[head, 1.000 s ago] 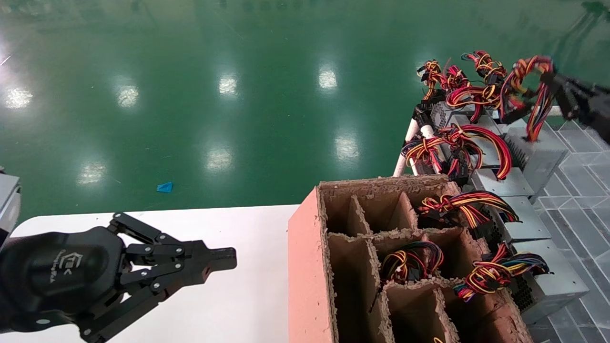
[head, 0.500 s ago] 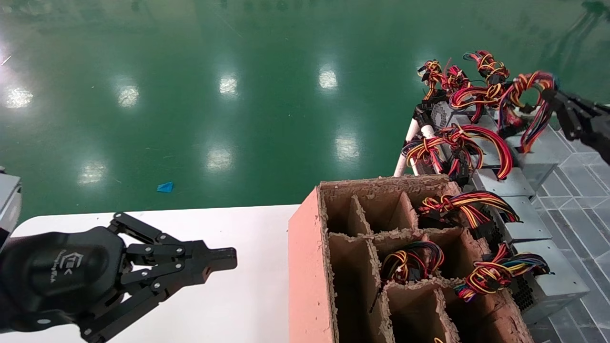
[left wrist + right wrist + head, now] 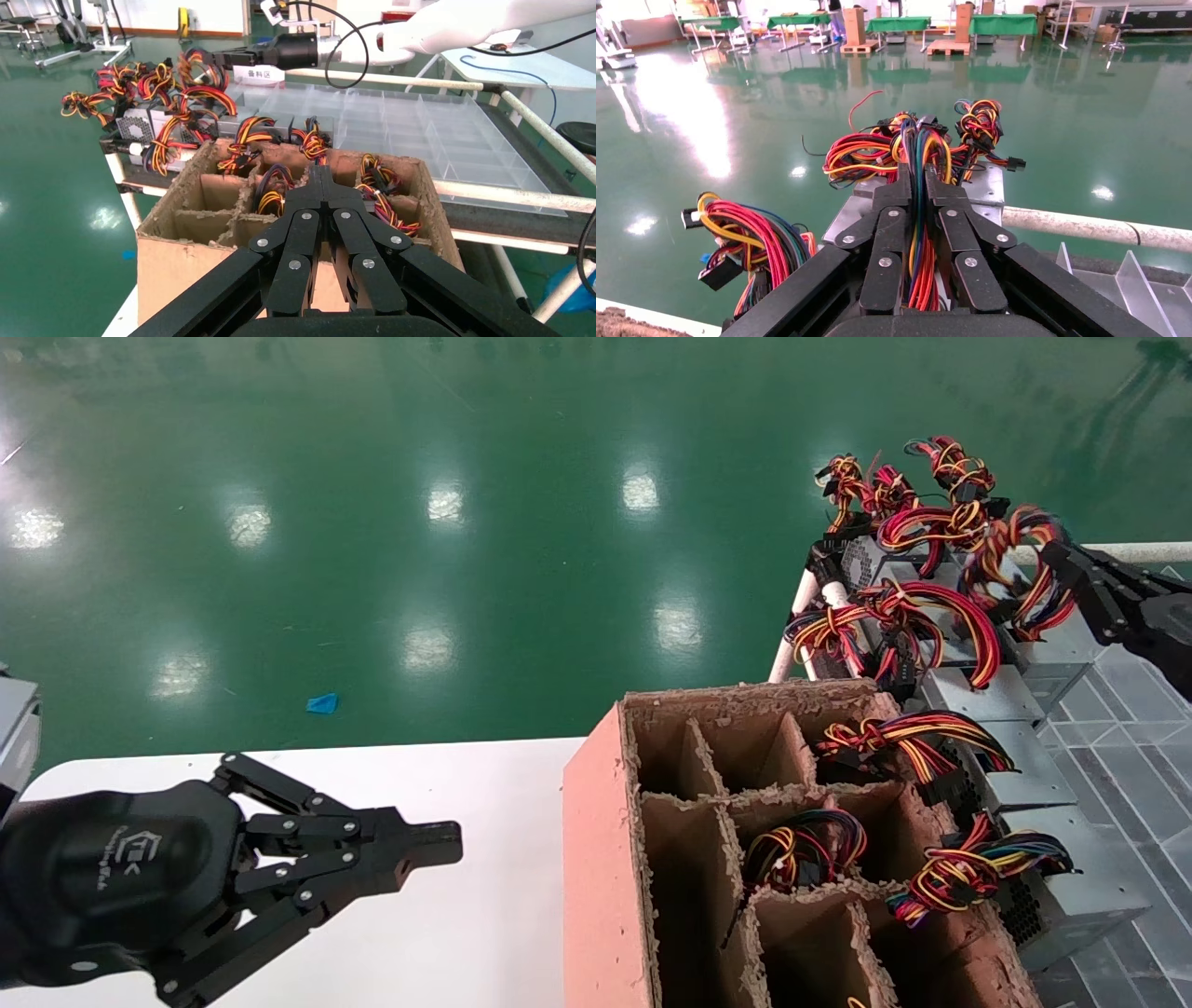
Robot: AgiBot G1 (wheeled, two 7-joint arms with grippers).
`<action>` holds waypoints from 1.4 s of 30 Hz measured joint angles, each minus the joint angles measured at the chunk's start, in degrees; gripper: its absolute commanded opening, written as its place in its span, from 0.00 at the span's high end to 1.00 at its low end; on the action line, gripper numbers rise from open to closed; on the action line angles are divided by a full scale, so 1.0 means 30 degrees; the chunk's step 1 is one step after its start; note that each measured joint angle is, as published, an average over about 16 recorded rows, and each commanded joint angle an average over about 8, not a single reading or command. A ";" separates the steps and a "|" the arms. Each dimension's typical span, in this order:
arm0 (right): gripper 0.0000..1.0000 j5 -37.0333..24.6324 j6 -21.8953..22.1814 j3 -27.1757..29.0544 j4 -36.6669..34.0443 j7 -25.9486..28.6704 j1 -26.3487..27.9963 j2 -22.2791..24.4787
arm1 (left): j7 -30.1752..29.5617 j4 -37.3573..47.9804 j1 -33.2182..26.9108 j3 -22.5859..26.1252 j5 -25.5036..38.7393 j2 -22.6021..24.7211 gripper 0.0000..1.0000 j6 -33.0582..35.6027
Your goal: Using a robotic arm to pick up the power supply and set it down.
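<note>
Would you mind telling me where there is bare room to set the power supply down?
Bare: the white table between the left gripper and cardboard crate, plus the crate's far-left cells. Crowded: the rack of grey supplies beside the crate, where the right gripper clamps the wire bundle.

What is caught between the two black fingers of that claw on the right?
A wire bundle of the power supply, clamped in the right gripper; the right wrist view shows it best.
</note>
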 measured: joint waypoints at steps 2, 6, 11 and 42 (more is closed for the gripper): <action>0.00 -0.0051 -0.0185 -0.0036 0.0142 -0.0027 0.0076 0.0042 | 0.0000 0.0000 0.0000 0.0000 0.0000 0.0000 1.00 0.0000; 0.00 -0.0144 -0.0755 -0.0105 0.0490 -0.0159 0.0270 0.0138 | 0.0000 0.0000 0.0000 0.0001 0.0000 0.0000 1.00 0.0000; 0.00 -0.0169 -0.1768 -0.0138 0.0877 -0.0293 0.0500 0.0161 | 0.0001 0.0000 0.0000 0.0001 -0.0001 0.0000 1.00 0.0000; 0.00 0.1175 -0.3872 -0.1604 1.0498 0.4513 -0.2345 0.1145 | 0.0002 0.0000 -0.0001 0.0004 -0.0003 -0.0001 0.00 -0.0001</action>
